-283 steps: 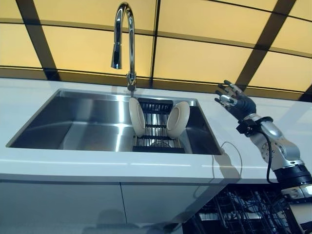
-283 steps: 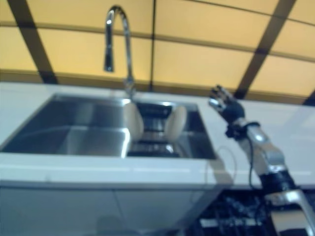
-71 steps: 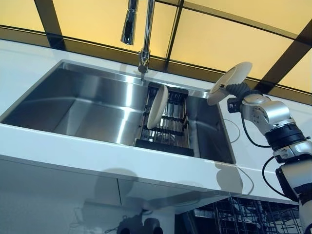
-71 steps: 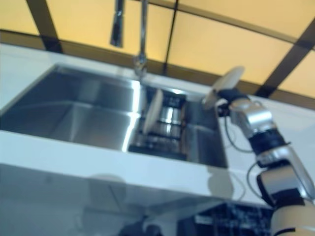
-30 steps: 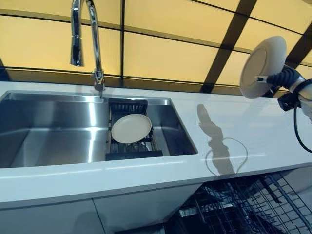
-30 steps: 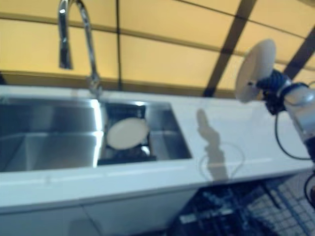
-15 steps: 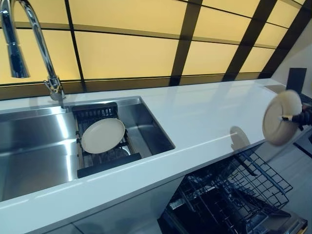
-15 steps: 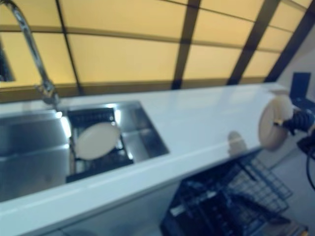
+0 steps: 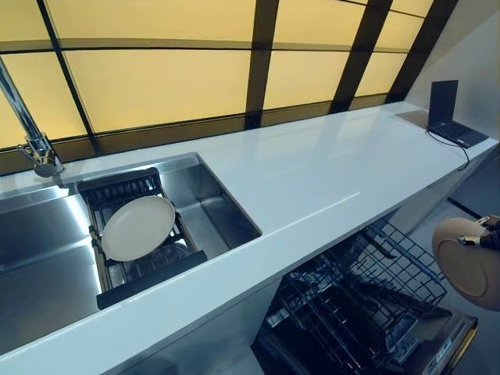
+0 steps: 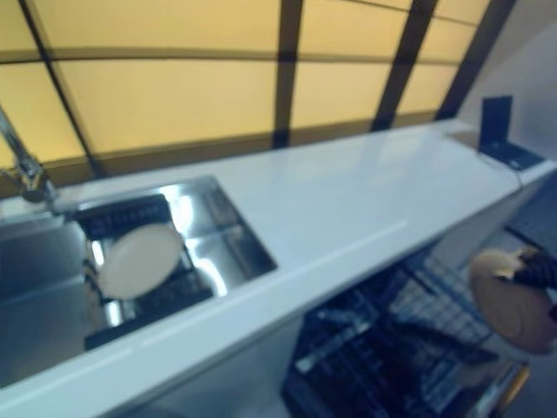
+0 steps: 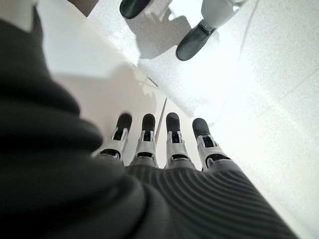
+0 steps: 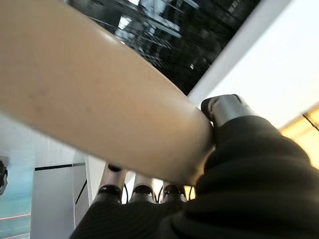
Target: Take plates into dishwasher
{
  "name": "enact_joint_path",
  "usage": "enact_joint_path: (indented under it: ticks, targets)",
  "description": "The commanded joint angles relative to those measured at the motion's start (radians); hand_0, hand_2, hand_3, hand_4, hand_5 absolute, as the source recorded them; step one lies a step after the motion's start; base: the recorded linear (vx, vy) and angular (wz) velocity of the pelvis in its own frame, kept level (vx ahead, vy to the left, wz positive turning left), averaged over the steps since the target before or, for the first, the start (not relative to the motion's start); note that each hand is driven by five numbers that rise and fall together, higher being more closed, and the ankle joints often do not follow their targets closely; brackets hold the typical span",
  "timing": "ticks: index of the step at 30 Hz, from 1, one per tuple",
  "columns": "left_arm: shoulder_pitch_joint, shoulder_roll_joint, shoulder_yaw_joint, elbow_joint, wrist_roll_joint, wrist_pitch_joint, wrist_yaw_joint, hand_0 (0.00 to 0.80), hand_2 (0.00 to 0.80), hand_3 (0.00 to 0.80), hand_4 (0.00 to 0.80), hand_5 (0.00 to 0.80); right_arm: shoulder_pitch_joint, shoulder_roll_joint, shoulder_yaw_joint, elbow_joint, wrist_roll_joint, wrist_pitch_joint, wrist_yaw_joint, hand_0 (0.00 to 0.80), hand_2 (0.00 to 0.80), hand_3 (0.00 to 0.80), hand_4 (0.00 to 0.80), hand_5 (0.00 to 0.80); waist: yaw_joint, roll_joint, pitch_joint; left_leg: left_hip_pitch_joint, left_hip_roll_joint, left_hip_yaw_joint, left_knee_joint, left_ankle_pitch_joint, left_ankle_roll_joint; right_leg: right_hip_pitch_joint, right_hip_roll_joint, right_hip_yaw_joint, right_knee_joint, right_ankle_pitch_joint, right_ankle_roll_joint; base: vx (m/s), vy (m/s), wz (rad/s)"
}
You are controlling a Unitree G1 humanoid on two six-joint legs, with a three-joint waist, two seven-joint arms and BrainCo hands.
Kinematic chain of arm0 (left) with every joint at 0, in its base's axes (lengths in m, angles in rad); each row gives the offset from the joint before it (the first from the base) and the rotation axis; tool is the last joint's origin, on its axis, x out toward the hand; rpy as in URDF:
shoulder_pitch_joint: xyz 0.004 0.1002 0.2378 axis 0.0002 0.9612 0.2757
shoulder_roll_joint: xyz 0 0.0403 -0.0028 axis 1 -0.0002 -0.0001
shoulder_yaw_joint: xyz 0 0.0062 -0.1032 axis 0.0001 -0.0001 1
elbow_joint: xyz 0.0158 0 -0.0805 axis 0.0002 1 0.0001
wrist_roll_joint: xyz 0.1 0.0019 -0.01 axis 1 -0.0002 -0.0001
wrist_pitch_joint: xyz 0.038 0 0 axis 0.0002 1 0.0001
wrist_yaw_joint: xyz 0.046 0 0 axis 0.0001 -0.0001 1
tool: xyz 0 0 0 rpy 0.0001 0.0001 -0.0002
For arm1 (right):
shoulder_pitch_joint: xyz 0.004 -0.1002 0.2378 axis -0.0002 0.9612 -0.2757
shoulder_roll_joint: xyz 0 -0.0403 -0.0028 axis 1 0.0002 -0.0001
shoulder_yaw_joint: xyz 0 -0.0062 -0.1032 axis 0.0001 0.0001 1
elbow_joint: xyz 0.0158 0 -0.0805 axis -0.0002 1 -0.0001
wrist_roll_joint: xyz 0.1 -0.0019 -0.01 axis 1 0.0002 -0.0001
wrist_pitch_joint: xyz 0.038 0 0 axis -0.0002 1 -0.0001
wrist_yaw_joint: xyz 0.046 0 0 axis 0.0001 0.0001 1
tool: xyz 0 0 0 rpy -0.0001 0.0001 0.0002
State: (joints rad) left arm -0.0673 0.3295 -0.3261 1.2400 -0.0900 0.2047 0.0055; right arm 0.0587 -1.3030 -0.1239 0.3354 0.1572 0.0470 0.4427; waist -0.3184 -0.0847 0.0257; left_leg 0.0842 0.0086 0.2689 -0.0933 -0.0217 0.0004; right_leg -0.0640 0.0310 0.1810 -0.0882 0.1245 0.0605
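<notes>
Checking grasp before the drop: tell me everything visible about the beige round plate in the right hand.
The beige round plate is smooth, glazed-looking, with a raised foot ring on its underside, which faces the head camera. It is held nearly on edge in the air, right of the open dishwasher's black wire rack, not touching it. The right hand pinches its rim, thumb on one face, fingers behind the other.

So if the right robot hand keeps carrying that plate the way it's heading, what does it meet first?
Probably the dishwasher rack. The right robot hand holds the plate on edge just beside the pulled-out rack, though depth is hard to judge.
</notes>
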Motion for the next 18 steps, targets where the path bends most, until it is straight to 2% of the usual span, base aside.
enact_joint_path:
  ticks: [1, 7, 12, 18]
  targets:
    - [-0.049, 0.045, -0.029, -0.011, 0.061, -0.001, -0.006, 0.0, 0.0, 0.0, 0.0, 0.0, -0.092, 0.005, -0.079, 0.017, -0.04, -0.055, -0.039, 0.8, 0.8, 0.8, 0.8, 0.8, 0.037, 0.02, 0.053, -0.021, -0.019, -0.005, 0.006, -0.073, 0.066, -0.019, 0.028, -0.032, 0.031, -0.029, 0.033, -0.106, -0.083, -0.01]
    - [-0.078, 0.05, -0.041, -0.029, 0.071, -0.018, -0.025, 0.0, 0.0, 0.0, 0.0, 0.0, -0.223, 0.014, 0.032, 0.026, -0.095, -0.023, -0.043, 0.8, 0.8, 0.8, 0.8, 0.8, 0.036, 0.057, 0.111, -0.056, -0.027, -0.016, 0.006, -0.06, 0.054, -0.05, 0.019, -0.041, 0.035, -0.038, 0.025, -0.113, -0.082, 0.01]
    - [-0.103, 0.042, -0.047, -0.036, 0.067, -0.03, -0.023, 0.0, 0.0, 0.0, 0.0, 0.0, -0.321, 0.032, 0.115, 0.021, -0.125, -0.016, -0.052, 0.8, 0.8, 0.8, 0.8, 0.8, 0.037, 0.076, 0.144, -0.081, -0.026, -0.005, 0.006, -0.036, 0.044, -0.08, 0.014, -0.043, 0.045, -0.036, 0.014, -0.1, -0.076, 0.01]
    - [-0.126, 0.024, -0.049, -0.044, 0.056, -0.049, -0.025, 0.0, 0.0, 0.0, 0.0, 0.0, -0.359, 0.044, 0.147, -0.012, -0.176, -0.002, -0.046, 0.8, 0.8, 0.8, 0.8, 0.8, 0.026, 0.119, 0.185, -0.094, -0.026, -0.005, 0.006, -0.027, 0.032, -0.092, 0.008, -0.051, 0.044, -0.045, 0.008, -0.038, -0.016, 0.0]
